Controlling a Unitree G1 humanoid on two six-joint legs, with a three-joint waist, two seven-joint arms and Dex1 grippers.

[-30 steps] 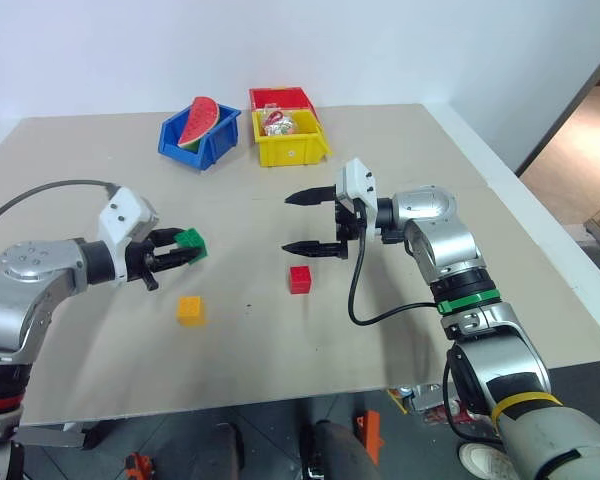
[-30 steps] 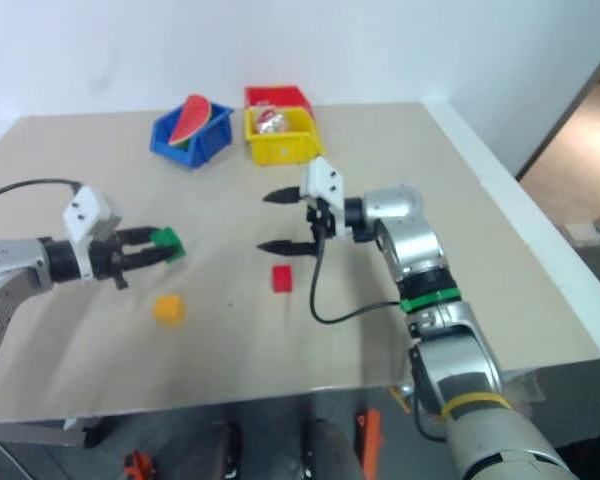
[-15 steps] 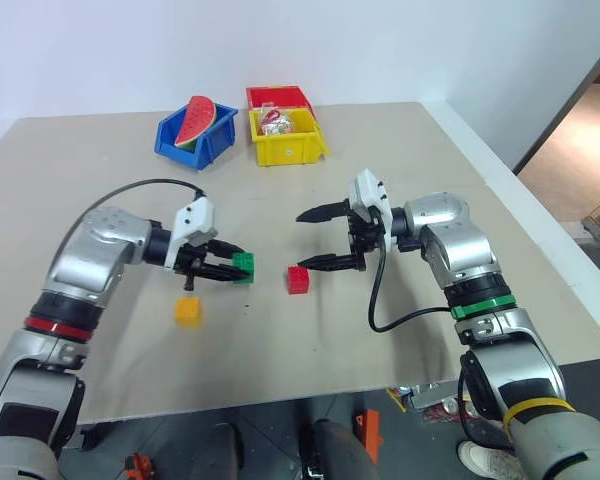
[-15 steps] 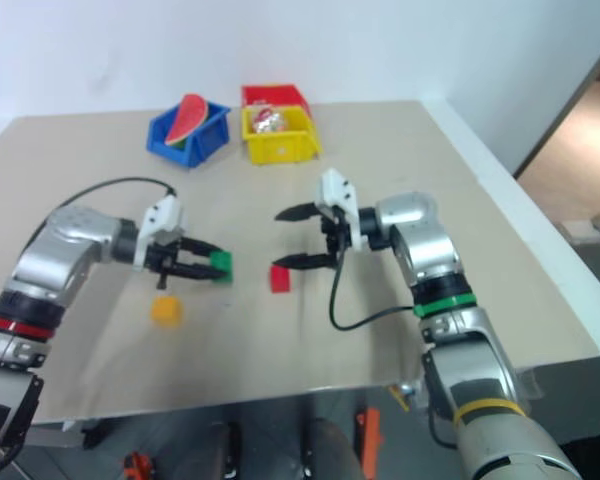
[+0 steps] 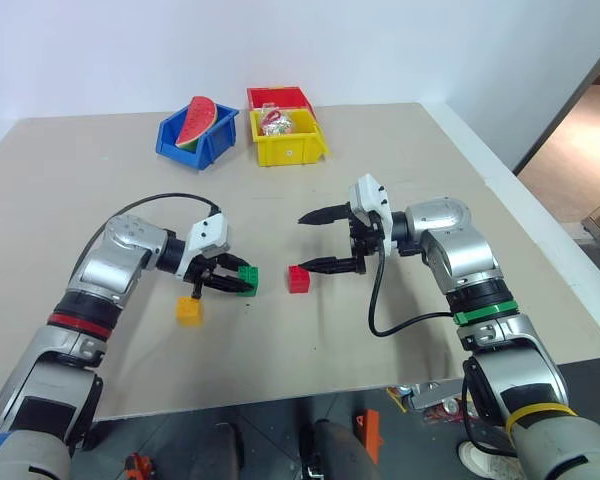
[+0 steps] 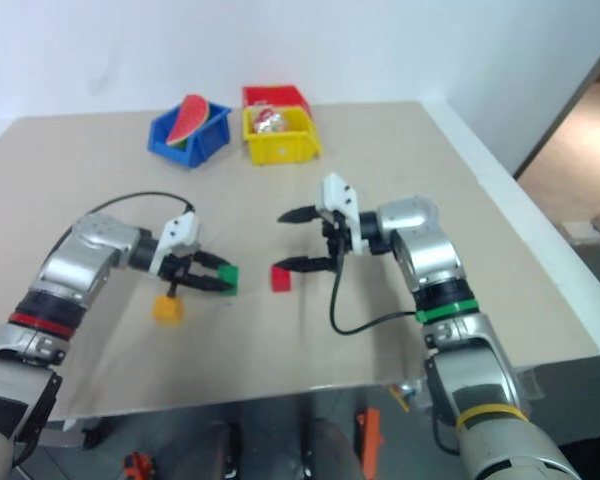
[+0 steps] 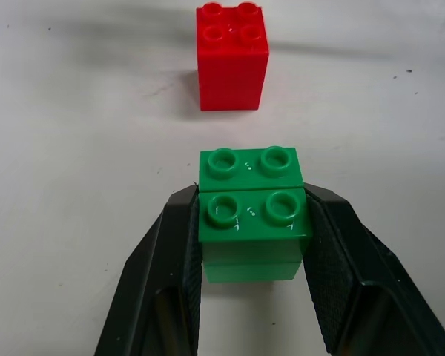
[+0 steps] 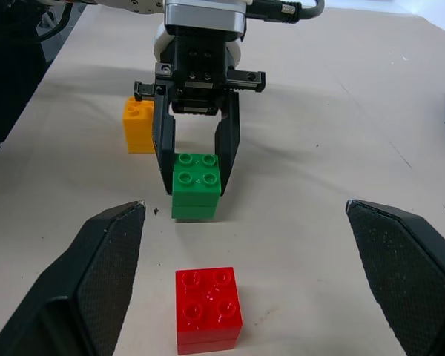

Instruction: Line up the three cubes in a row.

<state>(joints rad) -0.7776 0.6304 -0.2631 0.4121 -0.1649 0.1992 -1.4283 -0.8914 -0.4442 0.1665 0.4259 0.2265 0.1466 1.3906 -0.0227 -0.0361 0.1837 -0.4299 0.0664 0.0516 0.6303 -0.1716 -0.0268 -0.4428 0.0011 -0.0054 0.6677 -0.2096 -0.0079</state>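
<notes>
Green cube pinched between red and orange

Bins sit far back on the table (image 5: 500, 250): blue bin (image 5: 198, 137), yellow bin (image 5: 290, 140), red bin (image 5: 280, 97). Left gripper (image 7: 250, 245) reaches low to the right, pinching the green cube (image 7: 252, 222) down at the table. Red cube (image 5: 299, 279) is near on one side, orange cube (image 5: 189, 310) on the other. Right gripper (image 5: 325, 240) hangs spread wide by the red cube.

Green cube (image 5: 247, 279) at centre frame, red cube (image 5: 299, 279) to its right, yellow-orange cube (image 5: 189, 310) lower left. Beige table (image 5: 100, 190). Black fingers (image 7: 170, 245) on the left gripper (image 5: 236, 282). At top: blue bin (image 5: 199, 140) with a red-and-green watermelon slice (image 5: 198, 120), yellow bin (image 5: 290, 140), red bin (image 5: 280, 98).
</notes>
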